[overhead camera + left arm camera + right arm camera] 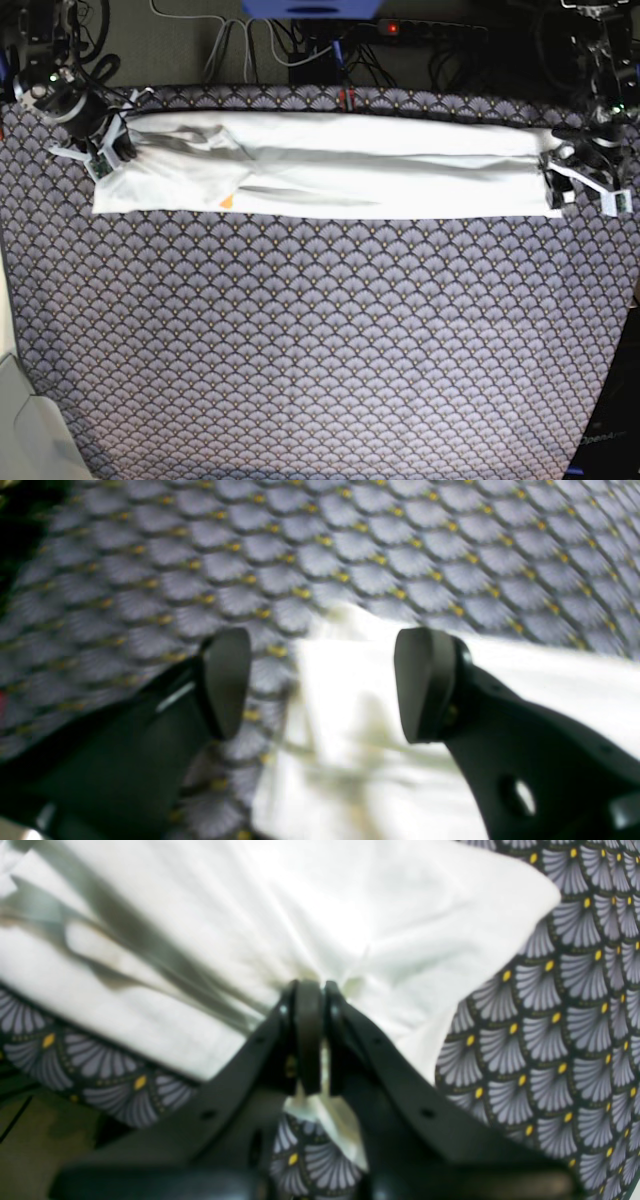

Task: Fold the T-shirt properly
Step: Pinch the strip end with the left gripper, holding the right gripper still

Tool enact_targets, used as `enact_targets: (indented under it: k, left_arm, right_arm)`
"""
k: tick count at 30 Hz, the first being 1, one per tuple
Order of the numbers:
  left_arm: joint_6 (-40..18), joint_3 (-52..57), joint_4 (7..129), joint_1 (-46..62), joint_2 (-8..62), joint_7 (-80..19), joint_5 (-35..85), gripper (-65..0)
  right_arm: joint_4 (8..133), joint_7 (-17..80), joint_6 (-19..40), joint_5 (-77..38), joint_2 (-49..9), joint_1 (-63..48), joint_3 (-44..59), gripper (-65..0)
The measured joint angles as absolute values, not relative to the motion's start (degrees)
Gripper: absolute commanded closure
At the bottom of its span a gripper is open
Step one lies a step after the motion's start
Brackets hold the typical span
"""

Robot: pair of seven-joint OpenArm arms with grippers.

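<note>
The T-shirt [330, 165] has been folded into a long thin strip on the far part of the counter [320, 350]. Its long side runs from left to right. It must still be folded shorter. The right pincer [310, 1035] is pinched shut on the T-shirt's left end. The left pincer [320, 685] is held apart over the right end.

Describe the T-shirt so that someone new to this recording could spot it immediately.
Look at the table covered in grey fan-patterned cloth. Along its far edge lies the T-shirt, folded into a long white strip reaching from one arm to the other. It is the only white thing on the cloth, with a small orange speck of print showing near its front edge.
</note>
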State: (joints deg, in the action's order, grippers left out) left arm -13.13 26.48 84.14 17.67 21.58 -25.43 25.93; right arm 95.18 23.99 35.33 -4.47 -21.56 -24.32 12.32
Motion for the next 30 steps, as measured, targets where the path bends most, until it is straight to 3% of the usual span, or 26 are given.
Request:
enact_targets:
  k: [18, 20, 27, 28, 30]
  left_arm:
    - [-14.2, 26.7, 74.9, 16.7, 20.3, -22.3, 26.7, -43.1]
    - [-14.4, 26.9, 73.8, 16.4, 19.8, -21.0, 26.9, -38.5]
    - [-14.8, 26.9, 72.4, 15.5, 19.0, -20.1, 28.1, -3.1]
    - [-14.9, 26.9, 72.4, 15.5, 19.0, -20.3, 28.2, -0.1]
    - [-14.9, 26.9, 72.4, 15.5, 19.0, -20.3, 28.4, -0.8]
  right_arm:
    - [95.2, 23.9, 35.4, -4.4, -21.6, -24.3, 12.3, 0.0]
    - [95.2, 23.9, 35.3, -4.4, -21.6, -24.3, 12.3, 0.0]
    - [95.2, 24.1, 35.3, -4.4, -21.5, -24.3, 12.3, 0.0]
    - [95.2, 24.1, 35.3, -4.4, -21.5, -24.3, 12.3, 0.0]
    - [95.2, 24.1, 35.4, -4.4, -21.6, -24.3, 12.3, 0.0]
